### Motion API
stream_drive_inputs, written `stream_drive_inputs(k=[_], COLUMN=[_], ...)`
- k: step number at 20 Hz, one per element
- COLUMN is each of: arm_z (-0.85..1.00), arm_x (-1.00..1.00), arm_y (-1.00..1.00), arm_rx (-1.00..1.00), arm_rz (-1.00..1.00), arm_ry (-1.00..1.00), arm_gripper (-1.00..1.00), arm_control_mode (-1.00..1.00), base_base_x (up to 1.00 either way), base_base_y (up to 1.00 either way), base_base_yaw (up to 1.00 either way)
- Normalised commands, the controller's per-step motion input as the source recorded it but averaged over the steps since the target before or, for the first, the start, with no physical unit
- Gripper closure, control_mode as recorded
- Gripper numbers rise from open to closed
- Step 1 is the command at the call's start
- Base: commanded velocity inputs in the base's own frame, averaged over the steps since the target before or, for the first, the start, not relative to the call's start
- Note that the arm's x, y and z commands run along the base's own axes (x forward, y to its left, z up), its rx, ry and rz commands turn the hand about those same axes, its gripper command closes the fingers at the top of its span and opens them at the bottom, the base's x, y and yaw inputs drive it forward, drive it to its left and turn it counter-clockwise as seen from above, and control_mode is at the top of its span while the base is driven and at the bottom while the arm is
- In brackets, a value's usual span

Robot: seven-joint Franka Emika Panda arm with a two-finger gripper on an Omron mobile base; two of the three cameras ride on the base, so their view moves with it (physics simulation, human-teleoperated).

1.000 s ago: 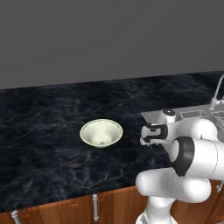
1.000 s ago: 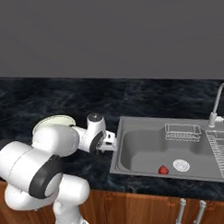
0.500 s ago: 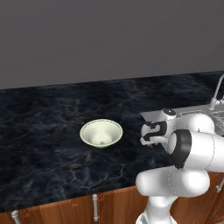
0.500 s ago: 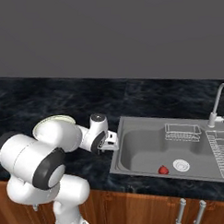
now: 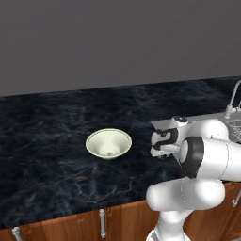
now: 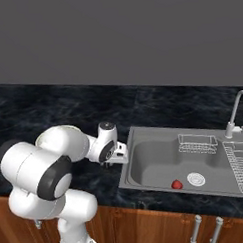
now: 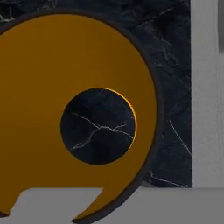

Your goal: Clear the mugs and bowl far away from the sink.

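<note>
A dark mug (image 7: 52, 87) with an orange inside lies right under the hand in the hand view, its dark rim curving close to the sink's grey edge (image 7: 203, 87). My gripper (image 5: 162, 147) hangs low over the black counter, just left of the sink (image 6: 160, 162); it is also seen from the right base (image 6: 115, 159). The fingers are hidden, so the jaw gap cannot be read. The cream bowl (image 5: 108, 143) stands upright on the counter, well left of the gripper and apart from it.
The sink holds a small red object (image 6: 177, 184) near the drain (image 6: 196, 179), a wire basket (image 6: 197, 142) at the back and a draining rack (image 6: 240, 166) on the right. The faucet (image 6: 237, 113) rises behind. Wooden cabinet fronts run below the counter edge.
The arm's elbow has swung away from the cameras, while the hand has stayed low by the sink's left edge. The bowl has not moved.
</note>
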Motion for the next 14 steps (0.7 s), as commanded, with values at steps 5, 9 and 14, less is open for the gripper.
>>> stream_drive_inputs(k=[5, 9, 14], arm_z=[-0.69, -0.2, 0.0], arm_x=[-0.71, -0.97, -0.55], arm_y=[0.21, 0.16, 0.18], arm_rx=[0.0, 0.02, 0.05], arm_rz=[0.0, 0.0, -0.02], arm_ry=[0.08, 0.0, -0.03], arm_gripper=[1.0, 1.0, 1.0], arm_control_mode=[-1.0, -1.0, -1.0], base_base_x=[0.0, 0.0, 0.0], base_base_y=[0.0, 0.0, 0.0], base_base_yaw=[0.0, 0.0, 0.0])
